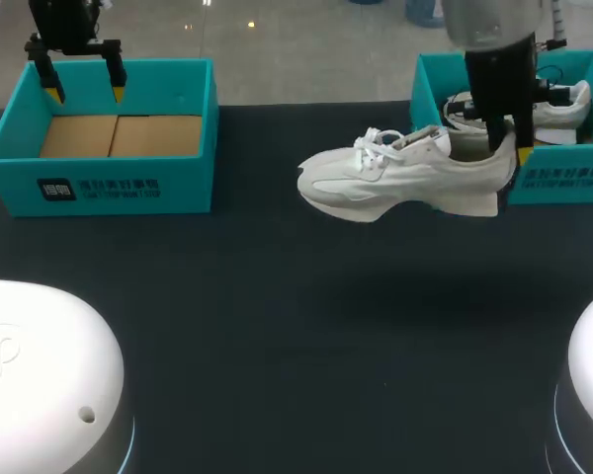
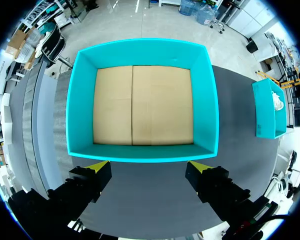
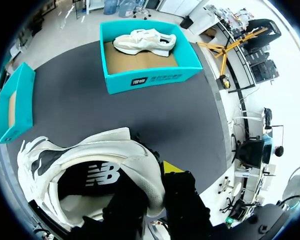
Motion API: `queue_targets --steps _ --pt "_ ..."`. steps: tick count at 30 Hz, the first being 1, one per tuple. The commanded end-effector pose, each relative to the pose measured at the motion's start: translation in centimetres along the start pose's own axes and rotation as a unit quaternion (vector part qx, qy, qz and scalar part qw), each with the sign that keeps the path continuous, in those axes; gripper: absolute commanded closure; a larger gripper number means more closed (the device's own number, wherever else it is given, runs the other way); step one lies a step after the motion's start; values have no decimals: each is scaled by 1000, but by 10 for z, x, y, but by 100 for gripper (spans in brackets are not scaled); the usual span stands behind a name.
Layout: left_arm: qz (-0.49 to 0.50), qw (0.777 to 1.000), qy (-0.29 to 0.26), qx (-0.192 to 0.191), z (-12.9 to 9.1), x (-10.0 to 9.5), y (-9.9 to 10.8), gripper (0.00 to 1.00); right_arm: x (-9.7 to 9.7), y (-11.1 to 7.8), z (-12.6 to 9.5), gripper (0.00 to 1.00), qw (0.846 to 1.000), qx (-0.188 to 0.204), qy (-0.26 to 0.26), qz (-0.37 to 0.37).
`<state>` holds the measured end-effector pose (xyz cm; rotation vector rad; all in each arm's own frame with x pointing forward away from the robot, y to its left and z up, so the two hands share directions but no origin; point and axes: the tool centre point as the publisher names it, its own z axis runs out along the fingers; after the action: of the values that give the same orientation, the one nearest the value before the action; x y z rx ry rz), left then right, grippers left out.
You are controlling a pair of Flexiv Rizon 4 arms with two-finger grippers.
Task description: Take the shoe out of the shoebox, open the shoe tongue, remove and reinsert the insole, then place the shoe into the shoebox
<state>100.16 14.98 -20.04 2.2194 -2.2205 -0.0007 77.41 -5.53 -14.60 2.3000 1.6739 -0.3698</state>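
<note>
The risk I see starts at the shoe's [image 1: 405, 173] free end. Its toe hangs out to the left over the dark table [image 1: 277, 326] with nothing under it, and all the weight is carried at the heel on the right. I judge that a quick swing or a hard stop could make the shoe pivot in the pinch, droop at the toe, or slip out and land on its side. It is just in front of the right shoebox [image 1: 563, 178], so a low or careless move could also knock the heel against that box's near wall.

My left claw [image 1: 85, 94] hangs released over the empty left shoebox [image 1: 99, 183] at the table's far left corner. Its yellow tips are spread wide, above the box's near wall and touching nothing, with only the bare cardboard floor ahead of them.

My right claw [image 1: 504, 148] is clenched on the shoe's heel. One finger goes down inside the collar and the other presses the outside of the heel counter, so the fingers stand only as far apart as that wall is thick. The shoe is held off the table, roughly level, with its laces up. Behind it, a second shoe [image 1: 563, 104] lies in the right shoebox at the far right corner.
</note>
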Motion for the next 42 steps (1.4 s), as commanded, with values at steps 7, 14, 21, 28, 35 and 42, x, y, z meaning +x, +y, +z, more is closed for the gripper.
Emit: queue_targets --steps 7,14,21,28,35,42 --pt "0 1000 0 0 0 0 1 0 37 -58 0 100 1000 14 19 -3" --pt "0 1000 0 0 0 0 1 0 55 -62 15 100 1000 -3 10 11" --pt "0 1000 0 0 0 0 1 0 81 -59 52 100 1000 -16 6 14" --pt "0 1000 0 0 0 0 1 0 107 -63 85 100 1000 -26 5 5" --pt "0 1000 0 0 0 0 1 0 125 -70 118 100 1000 -26 -2 -4" --pt "0 1000 0 0 0 0 1 0 135 -68 144 100 1000 -25 -10 -12"
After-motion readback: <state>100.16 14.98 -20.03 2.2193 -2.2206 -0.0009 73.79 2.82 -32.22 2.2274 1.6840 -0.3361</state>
